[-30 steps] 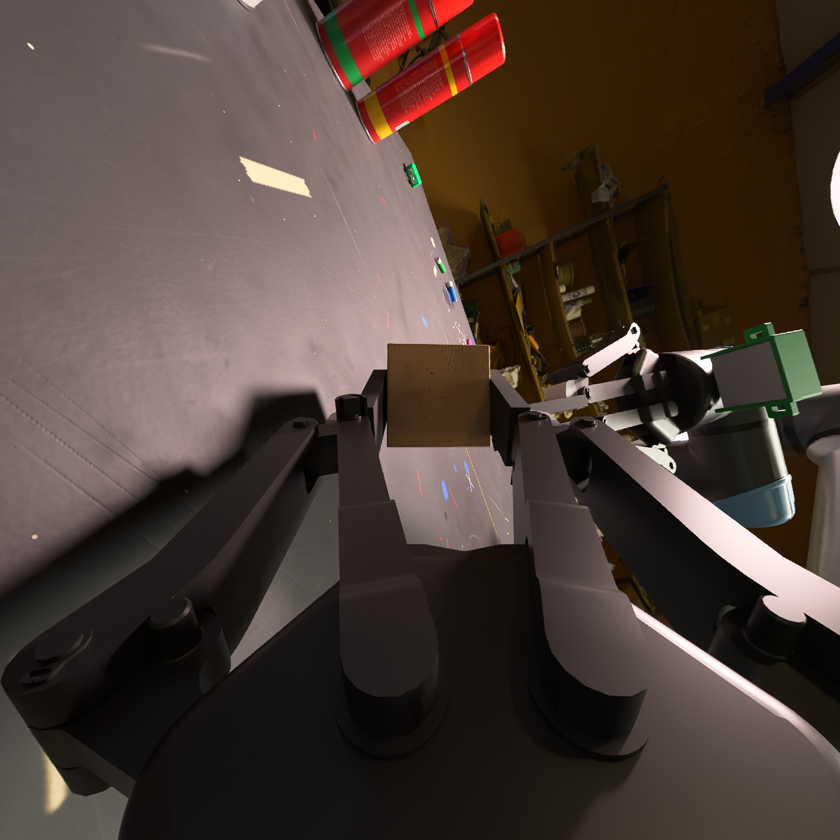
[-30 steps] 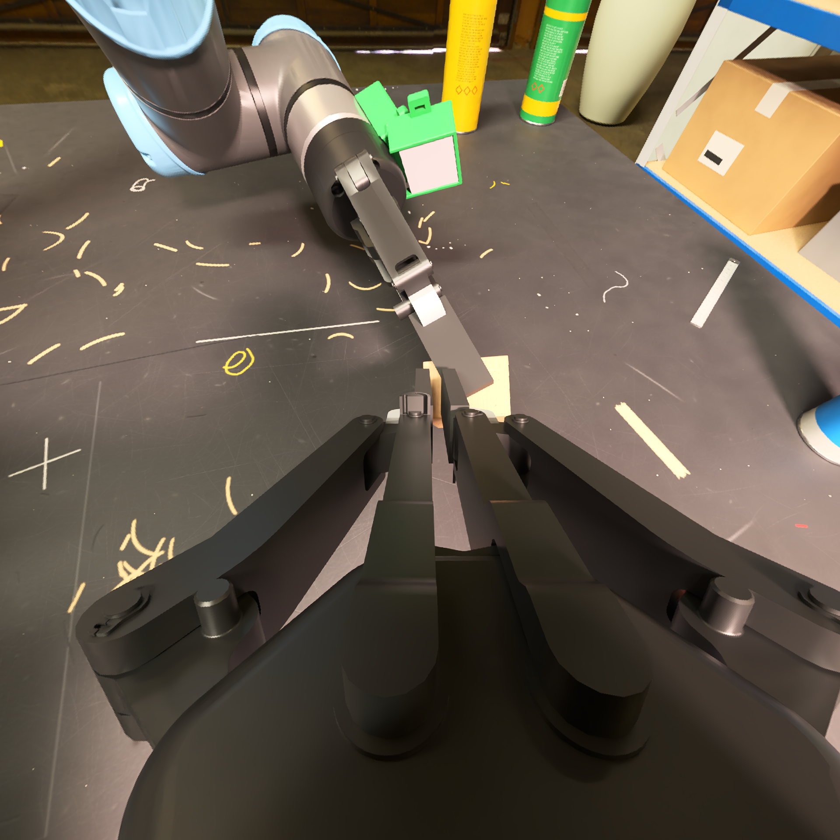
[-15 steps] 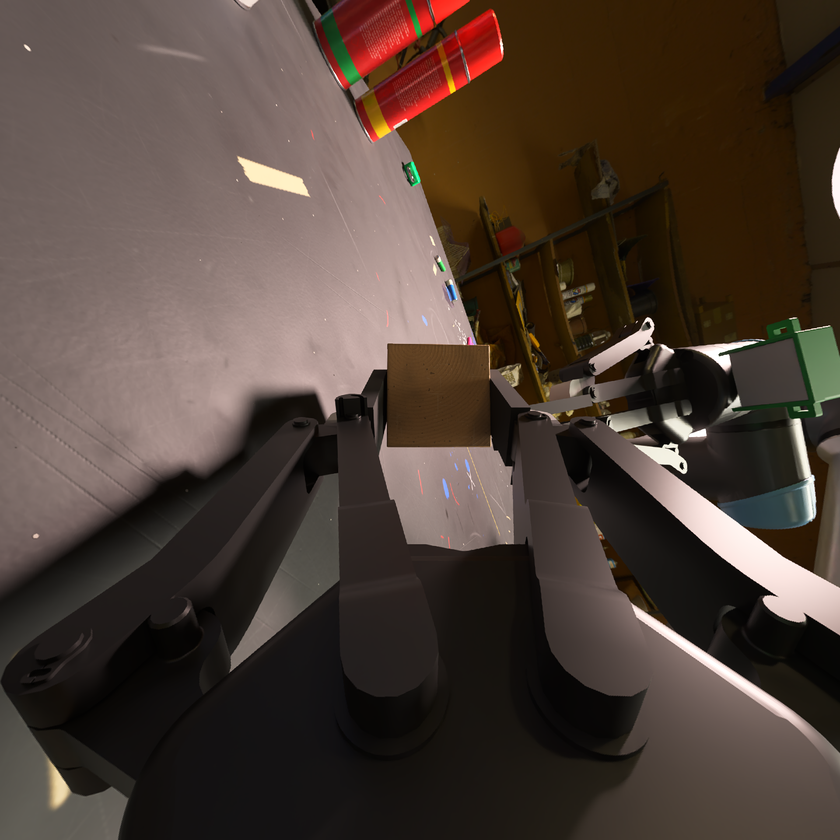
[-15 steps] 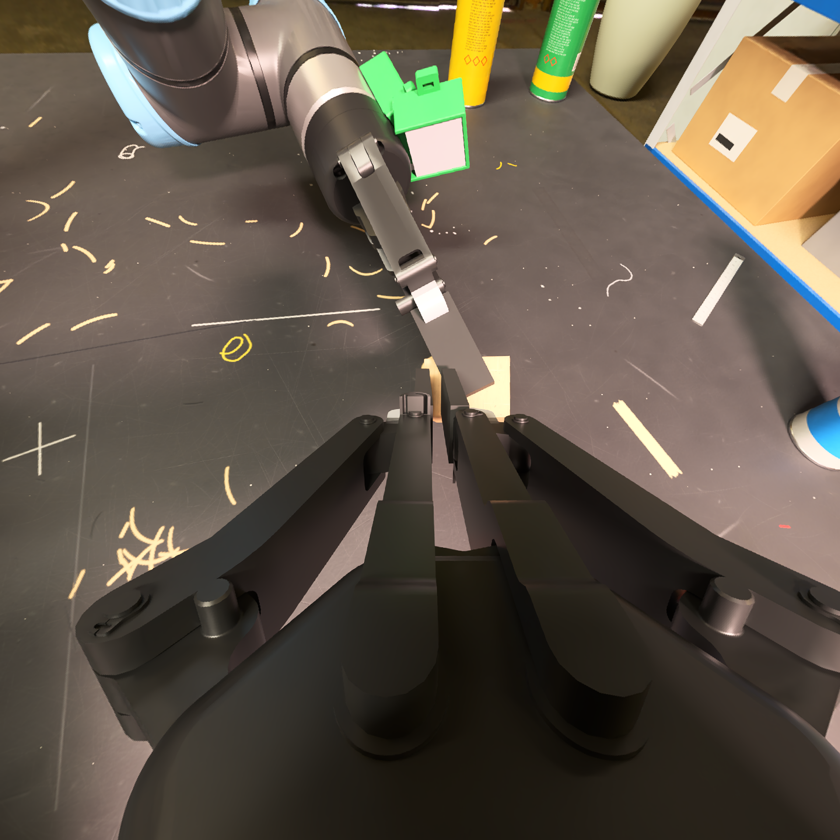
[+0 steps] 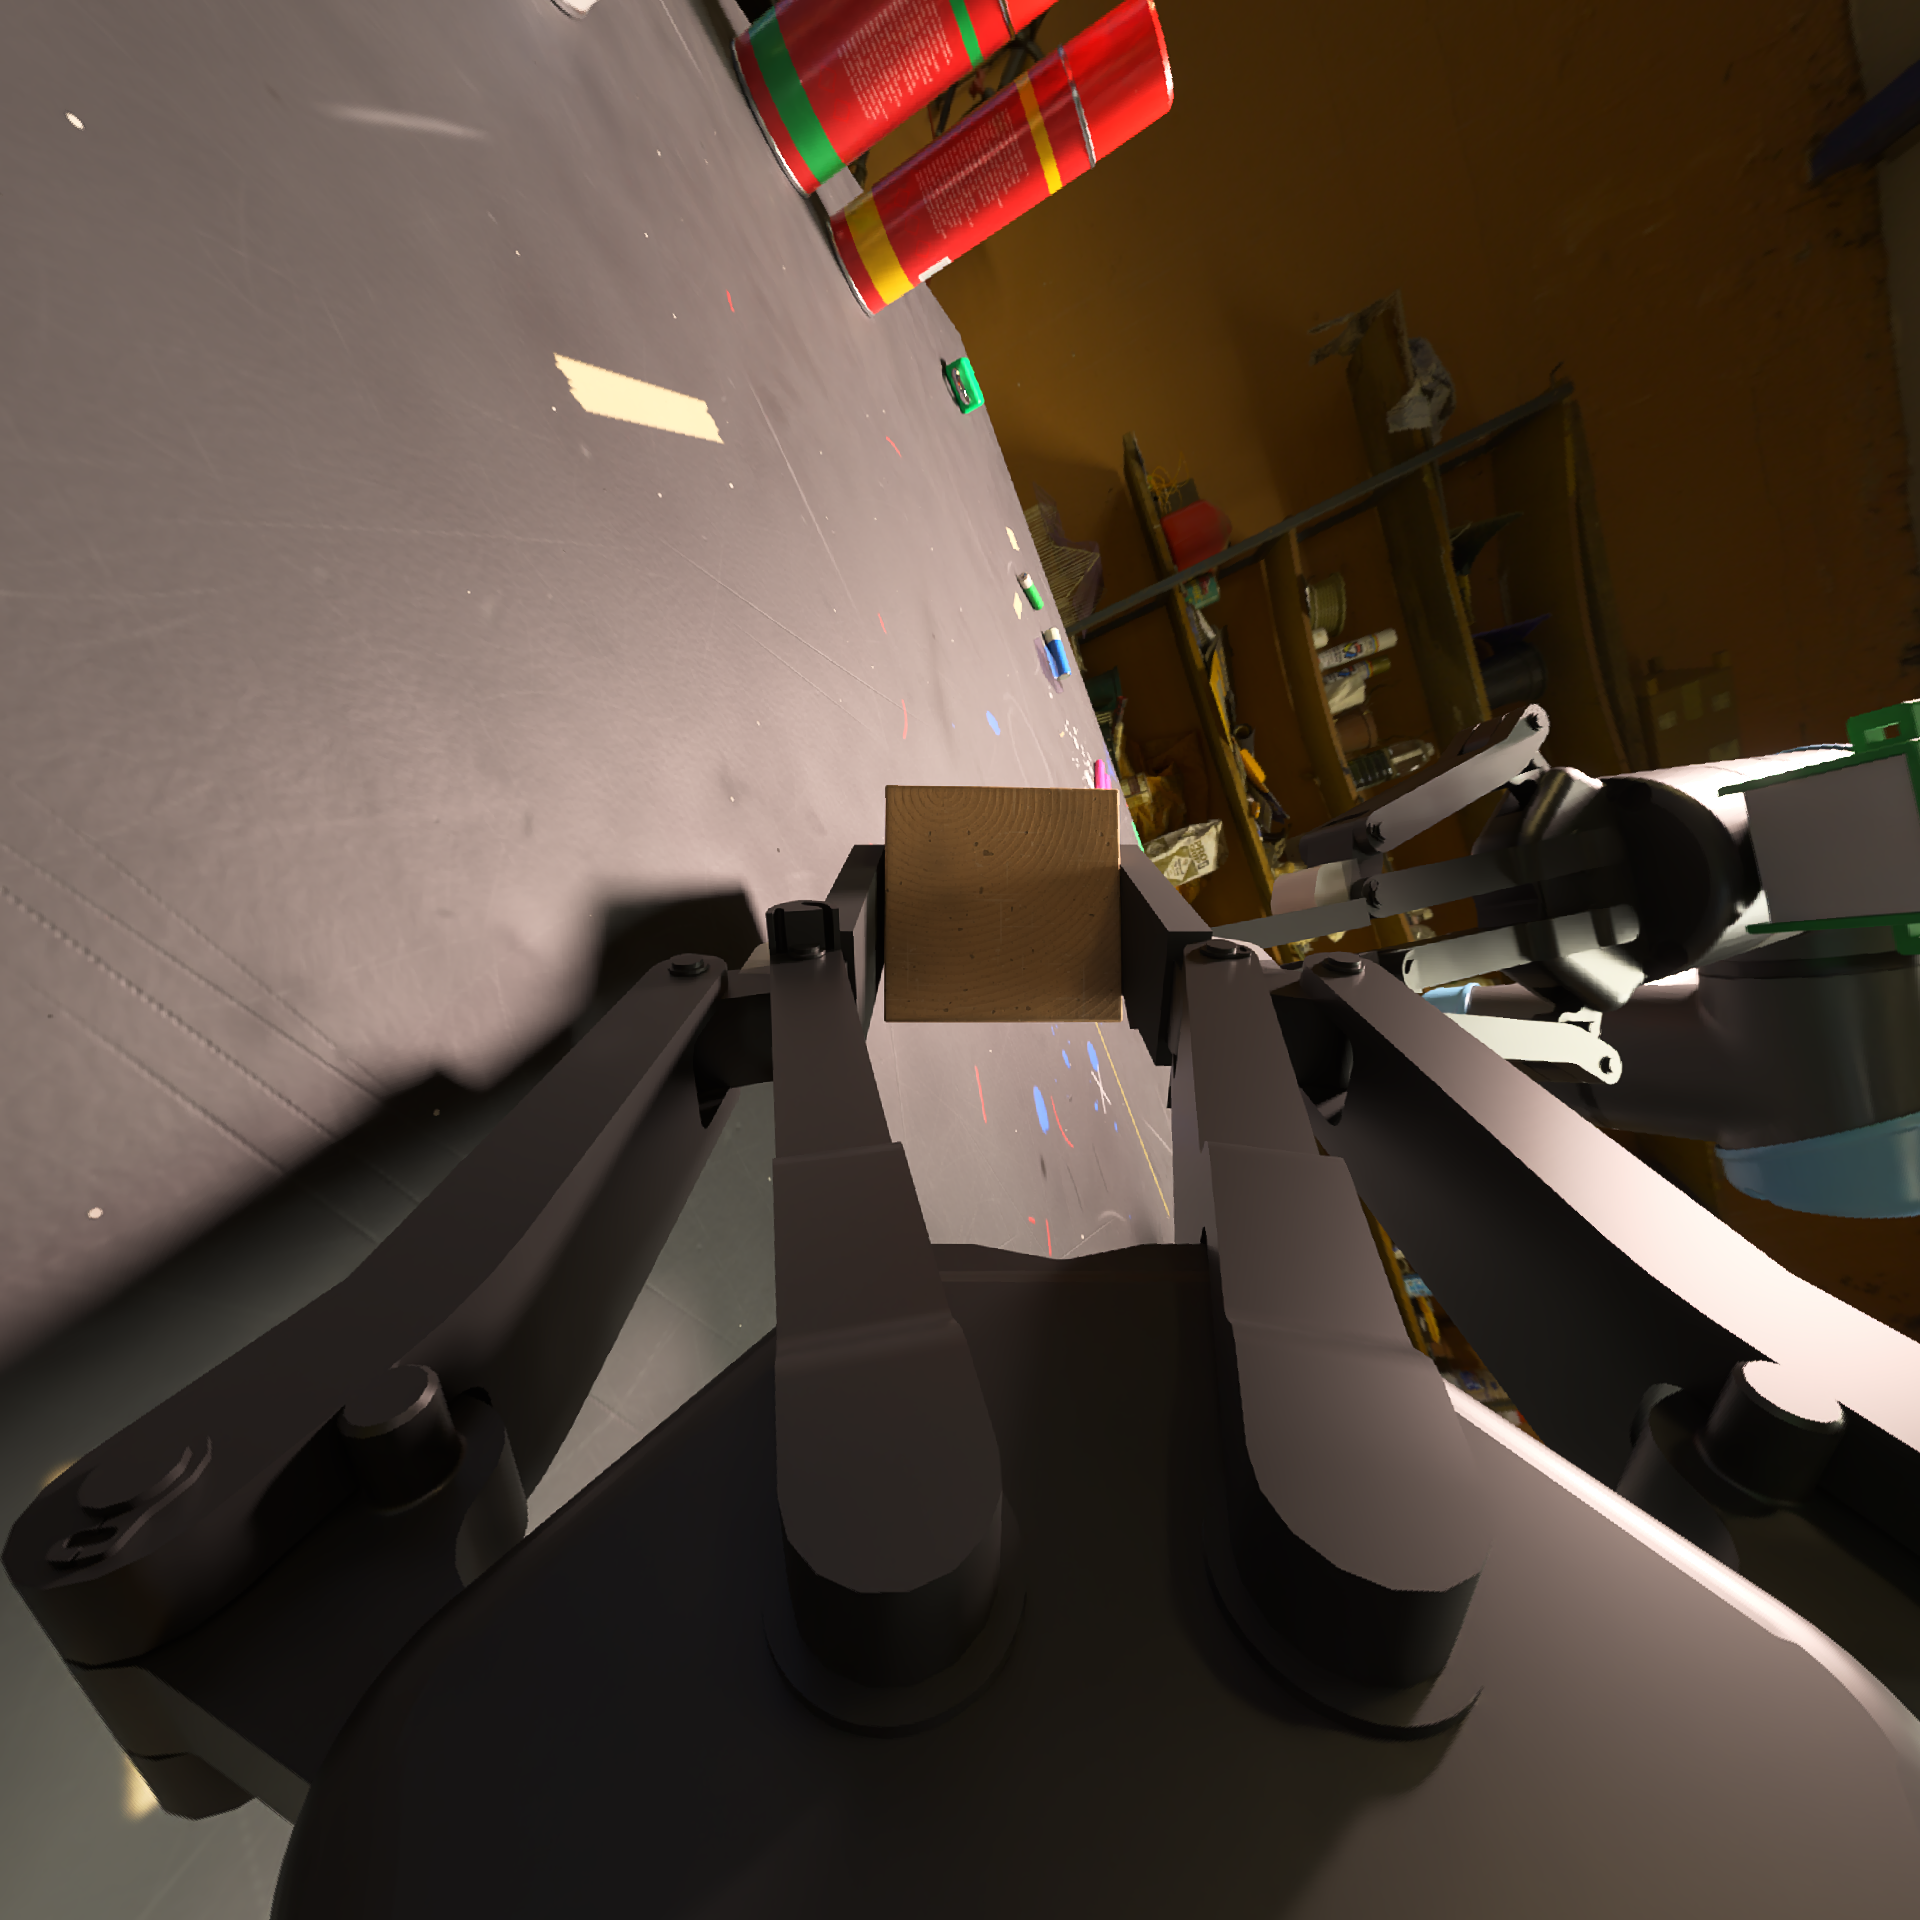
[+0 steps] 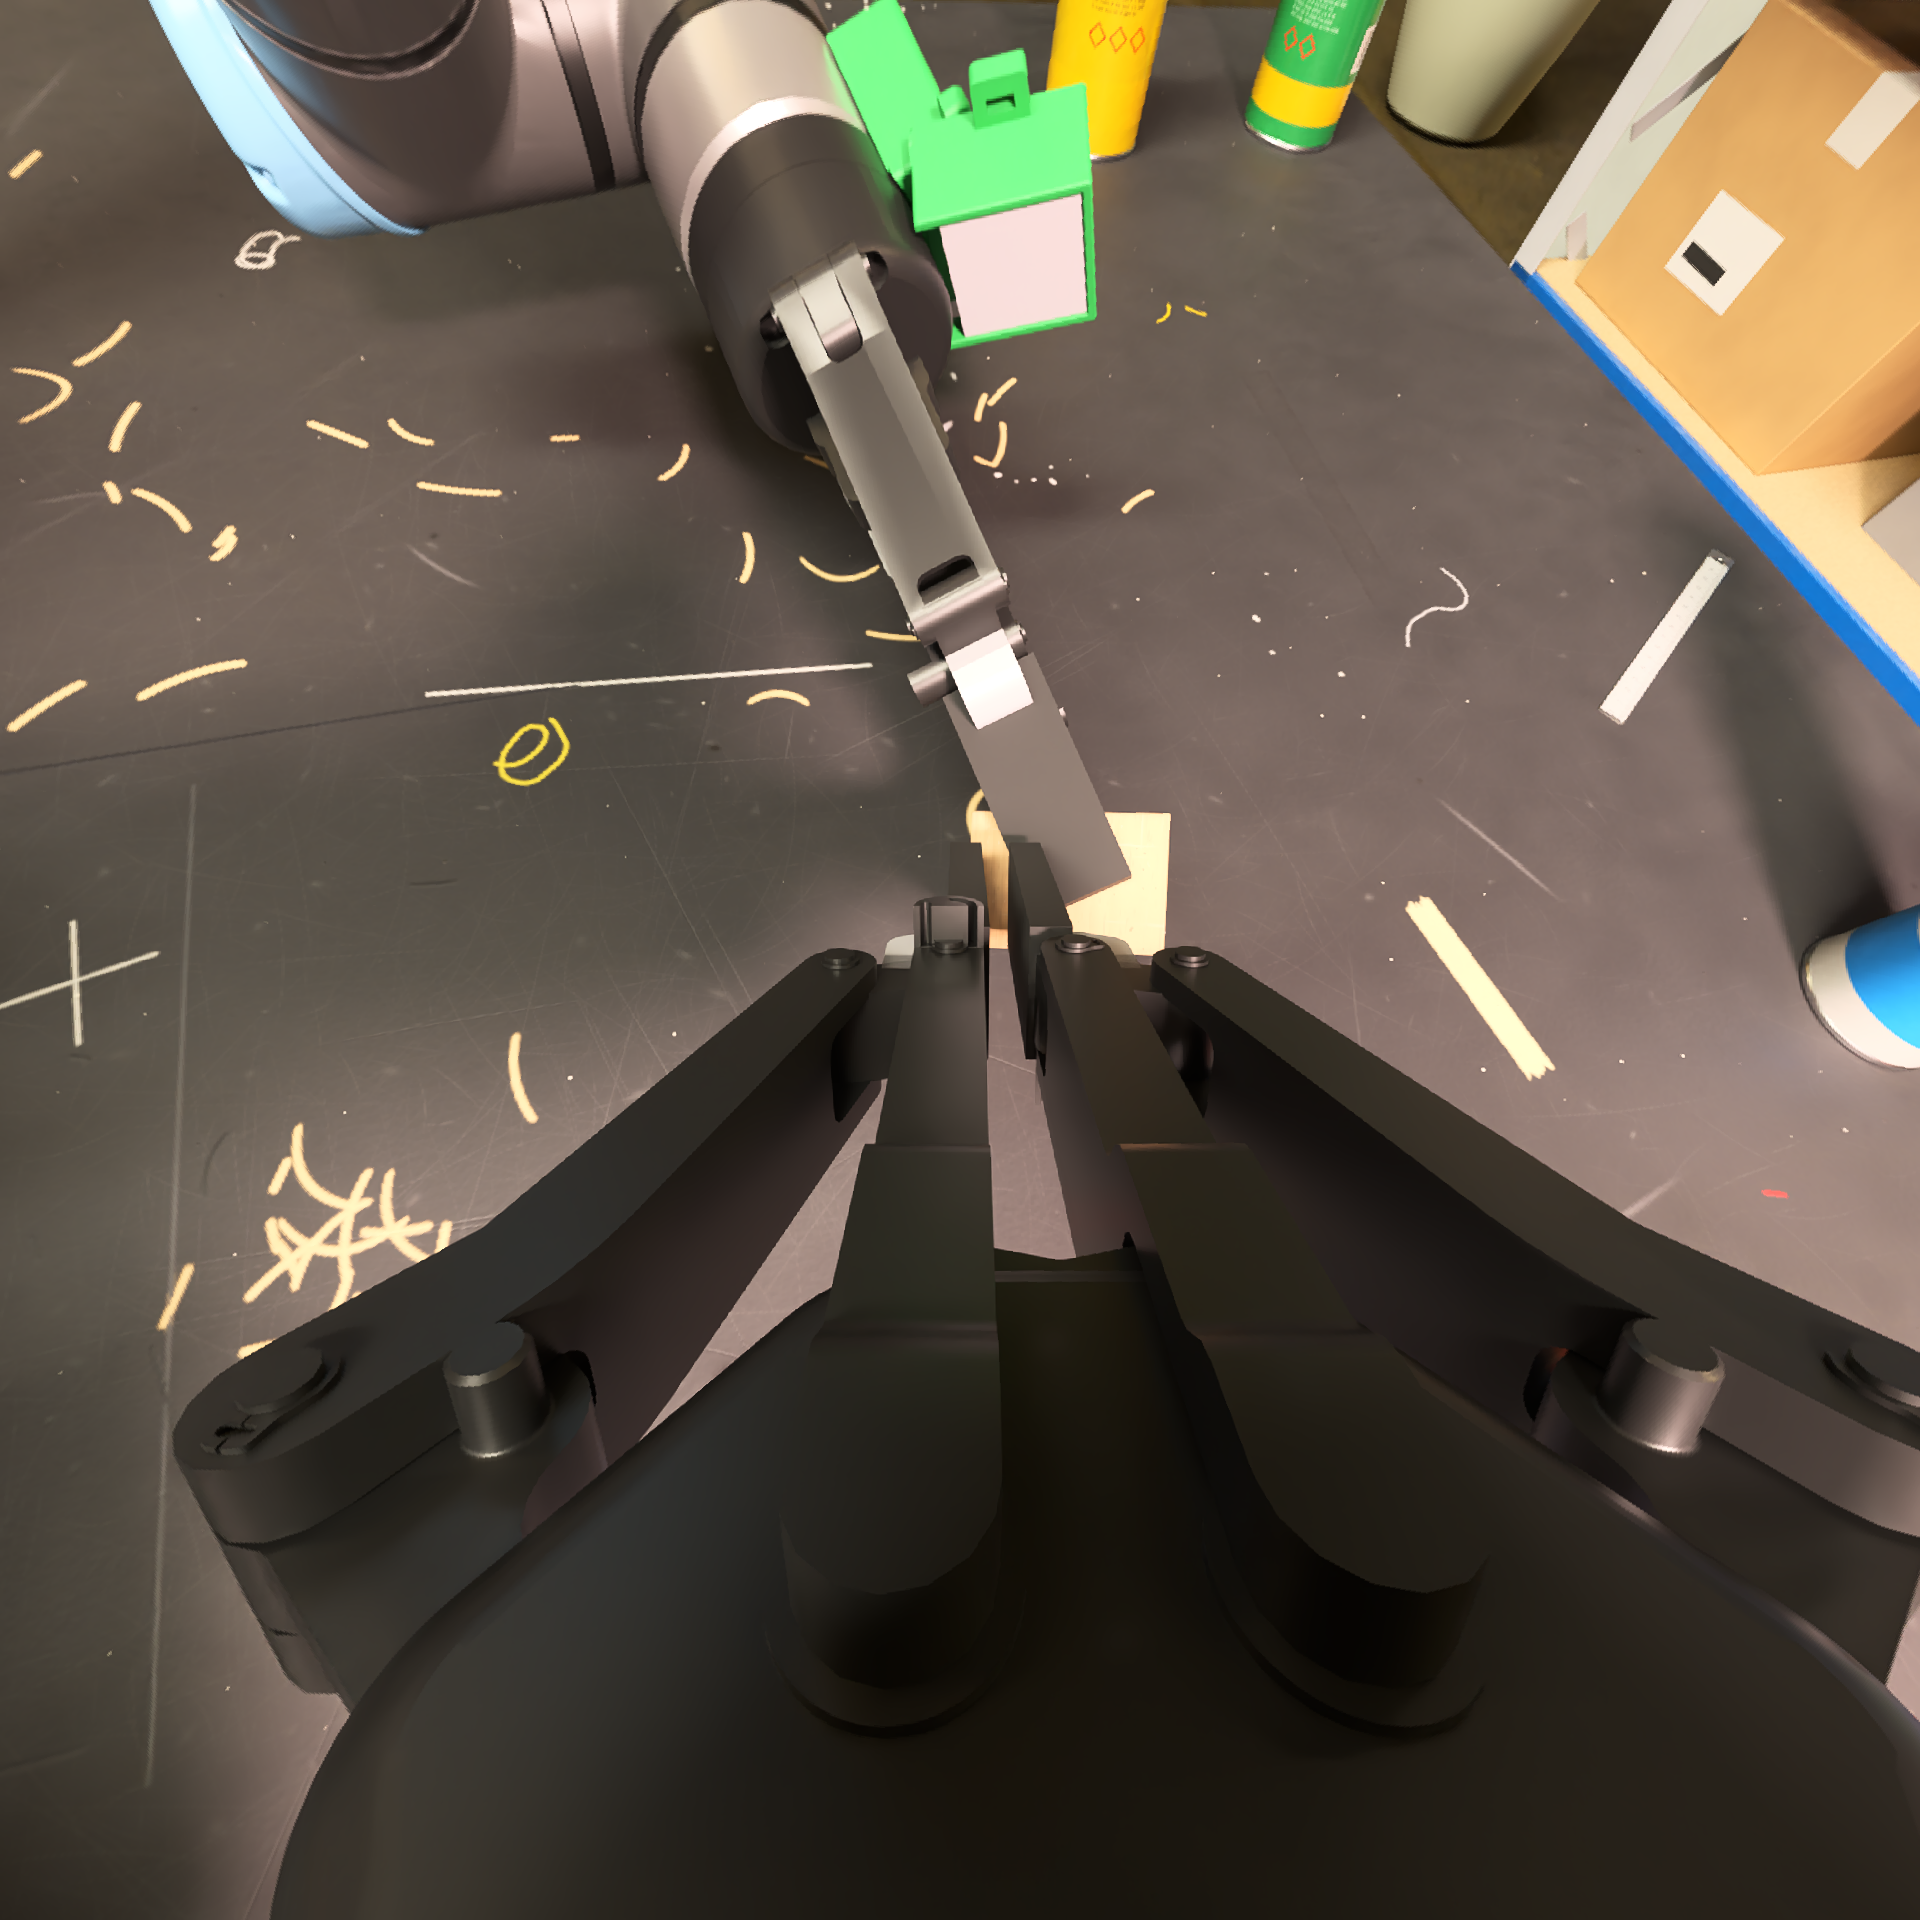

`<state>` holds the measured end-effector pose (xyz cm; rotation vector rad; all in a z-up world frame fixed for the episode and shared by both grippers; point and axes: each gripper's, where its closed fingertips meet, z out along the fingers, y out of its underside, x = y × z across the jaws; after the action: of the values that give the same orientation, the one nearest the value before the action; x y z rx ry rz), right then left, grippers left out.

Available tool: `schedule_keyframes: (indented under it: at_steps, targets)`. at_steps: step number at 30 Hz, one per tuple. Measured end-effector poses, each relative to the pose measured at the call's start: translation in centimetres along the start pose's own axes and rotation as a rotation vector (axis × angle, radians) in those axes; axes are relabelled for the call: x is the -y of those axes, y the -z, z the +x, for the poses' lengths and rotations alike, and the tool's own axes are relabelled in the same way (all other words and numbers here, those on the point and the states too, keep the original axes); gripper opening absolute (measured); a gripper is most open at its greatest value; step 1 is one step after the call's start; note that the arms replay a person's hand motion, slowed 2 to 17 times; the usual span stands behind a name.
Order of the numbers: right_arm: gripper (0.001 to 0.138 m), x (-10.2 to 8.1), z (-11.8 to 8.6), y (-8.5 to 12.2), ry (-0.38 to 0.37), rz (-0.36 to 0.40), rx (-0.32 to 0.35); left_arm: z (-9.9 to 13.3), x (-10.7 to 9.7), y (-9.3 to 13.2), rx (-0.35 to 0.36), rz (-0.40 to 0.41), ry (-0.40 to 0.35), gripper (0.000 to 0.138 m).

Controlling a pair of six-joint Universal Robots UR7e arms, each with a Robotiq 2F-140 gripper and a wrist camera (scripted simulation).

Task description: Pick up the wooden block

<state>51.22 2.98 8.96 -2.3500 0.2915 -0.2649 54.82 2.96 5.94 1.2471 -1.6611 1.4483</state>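
Note:
In the left wrist view, my left gripper [image 5: 1000, 940] is shut on the wooden block [image 5: 1001, 883], a tan cube held by two opposite sides between the pads, over the dark table [image 5: 364, 623]. In the right wrist view the block [image 6: 1141, 878] shows only partly, behind my right gripper [image 6: 995, 883] and under one left finger [image 6: 1039, 790]. My right gripper is shut and empty, its tips just in front of the block. It also shows in the left wrist view [image 5: 1382, 899], to the right of the block.
Two red cans [image 5: 935, 104] stand at the far table edge. A yellow can [image 6: 1101, 73], a green can [image 6: 1299, 73], a cardboard box [image 6: 1766, 229] on a blue-edged shelf and a blue-white object [image 6: 1870, 987] stand on the right. A cream strip [image 6: 1475, 987] lies on the table [image 6: 312, 883].
My left gripper keeps its hold on the block and has hardly moved. My right arm has shifted slightly: it drifts rightward in the left wrist view, and the left arm looms larger in the right wrist view.

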Motion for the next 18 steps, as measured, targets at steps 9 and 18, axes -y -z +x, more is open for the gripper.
schedule_keyframes:
  at_steps: [9,18]
  targets:
    - [0.007,-0.48,-0.15,-0.23,0.018,-0.062,-0.007,-0.27,-0.19,-0.1,0.042,-0.004,-0.037,0.056]
    - [0.007,-0.89,-0.28,-0.48,0.02,-0.104,-0.015,-0.54,-0.34,-0.13,0.087,-0.007,-0.079,0.056]
